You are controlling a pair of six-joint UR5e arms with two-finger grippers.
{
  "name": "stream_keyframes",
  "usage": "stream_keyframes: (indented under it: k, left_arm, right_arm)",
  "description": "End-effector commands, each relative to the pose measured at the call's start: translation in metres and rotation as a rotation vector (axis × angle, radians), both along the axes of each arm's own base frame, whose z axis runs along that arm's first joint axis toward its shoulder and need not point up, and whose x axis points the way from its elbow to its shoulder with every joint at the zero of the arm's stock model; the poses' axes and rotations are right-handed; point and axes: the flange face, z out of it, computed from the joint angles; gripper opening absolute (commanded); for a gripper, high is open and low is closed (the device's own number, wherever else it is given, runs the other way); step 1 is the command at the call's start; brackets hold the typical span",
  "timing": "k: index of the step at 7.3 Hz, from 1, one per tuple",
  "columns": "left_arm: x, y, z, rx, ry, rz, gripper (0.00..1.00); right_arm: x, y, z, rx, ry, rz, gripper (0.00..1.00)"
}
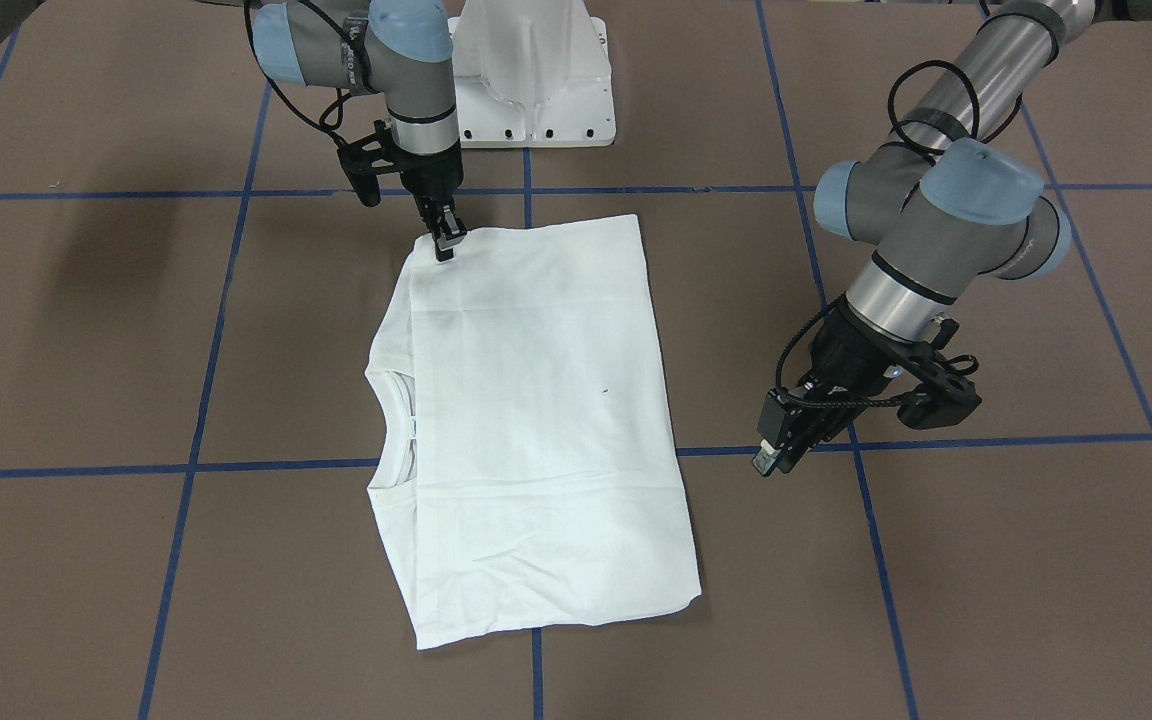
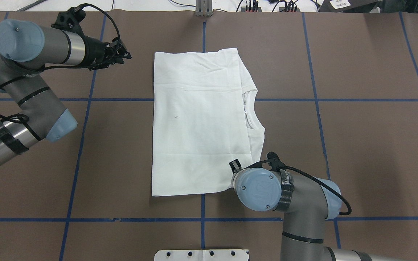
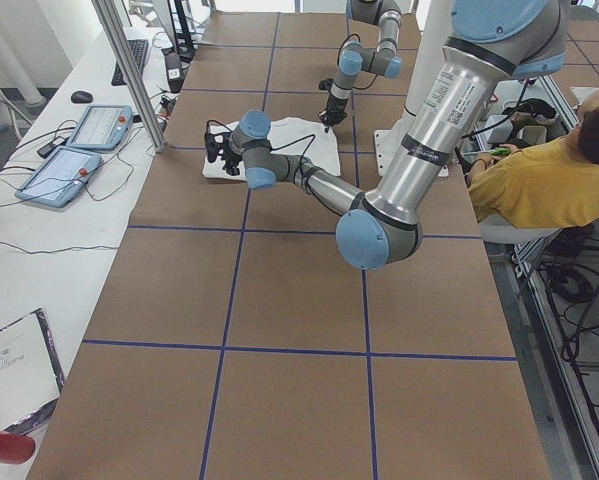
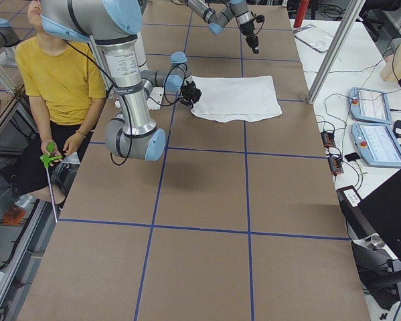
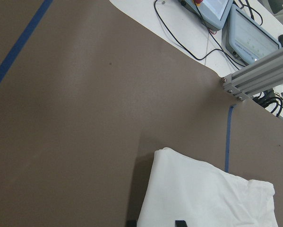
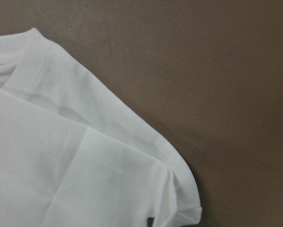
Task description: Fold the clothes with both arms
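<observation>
One white T-shirt (image 1: 536,400) lying folded flat on the brown table (image 1: 86,350), right claw (image 1: 444,245) pinched on a shirt corner, left claw (image 1: 769,458) spread apart, hovering near the shirt.

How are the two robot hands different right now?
The right gripper points straight down at a corner of the white T-shirt. The left gripper is tilted and hangs over bare table, away from the shirt. The left gripper is open, but the right gripper is shut on the shirt. Both are black.
</observation>
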Motion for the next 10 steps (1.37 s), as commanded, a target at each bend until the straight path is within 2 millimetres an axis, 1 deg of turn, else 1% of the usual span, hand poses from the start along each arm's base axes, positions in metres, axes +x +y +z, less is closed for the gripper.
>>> stream_keyframes:
  k: [1,2,3,4,5,6,7,8,9,10]
  left_arm:
    - [-0.003,0.008,-0.002,-0.019,0.023,-0.006,0.38]
    - [0.006,0.037,-0.011,-0.054,0.078,-0.004,0.38]
    - [0.027,0.070,-0.013,-0.077,0.103,-0.006,0.38]
    - [0.052,0.104,-0.021,-0.132,0.151,-0.004,0.38]
    - [0.060,0.158,-0.003,-0.170,0.141,-0.007,0.38]
    - [0.064,0.210,-0.005,-0.205,0.167,0.005,0.38]
    - [0.077,0.249,-0.004,-0.263,0.179,0.018,0.42]
    - [0.099,0.291,0.001,-0.301,0.166,0.006,0.42]
    - [0.118,0.322,0.005,-0.335,0.134,0.004,0.42]
    - [0.129,0.340,0.007,-0.362,0.126,0.019,0.44]
  right_arm:
    - [0.015,0.006,-0.011,0.000,0.000,-0.003,0.00]
    - [0.014,0.013,-0.012,0.000,0.006,-0.012,0.00]
    - [0.012,0.015,-0.012,0.001,0.007,-0.016,0.00]
    - [0.011,0.019,-0.012,0.001,0.007,-0.022,0.00]
    - [0.011,0.021,-0.014,0.002,0.001,-0.025,0.00]
    - [0.013,0.022,-0.016,0.003,-0.005,-0.027,0.00]
    - [0.013,0.022,-0.016,0.002,-0.006,-0.028,0.00]
    - [0.014,0.021,-0.017,0.002,-0.006,-0.026,0.00]
    - [0.016,0.022,-0.019,0.003,-0.012,-0.027,0.00]
    - [0.016,0.021,-0.020,0.003,-0.013,-0.026,0.00]
